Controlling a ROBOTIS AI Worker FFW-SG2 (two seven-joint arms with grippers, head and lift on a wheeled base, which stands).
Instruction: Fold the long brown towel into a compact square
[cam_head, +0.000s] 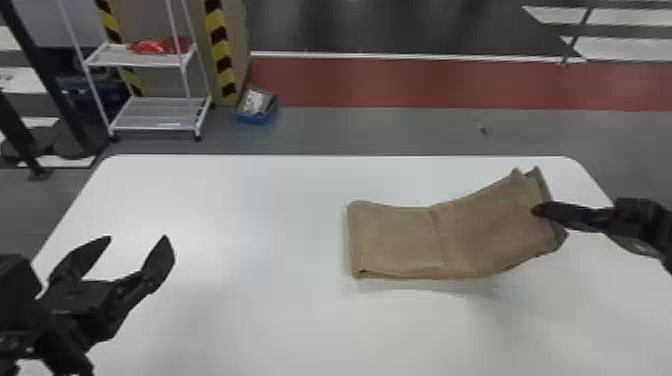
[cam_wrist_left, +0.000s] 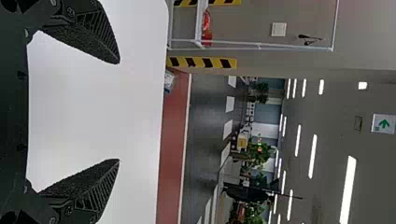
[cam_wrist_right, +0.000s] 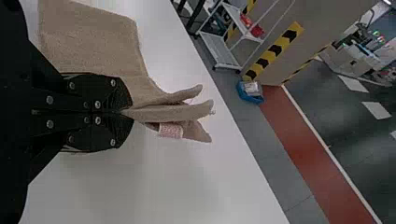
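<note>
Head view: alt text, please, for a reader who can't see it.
The right gripper holds up the right end of a folded brown towel whose left part lies on a white table. The left gripper hovers open at the left.

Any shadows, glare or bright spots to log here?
Head view: a soft shadow on the white table below the raised end of the brown towel, pale sheen on the table's left part. Left wrist view: bright white ceiling lights. Right wrist view: faint shading on the table near the right gripper.
</note>
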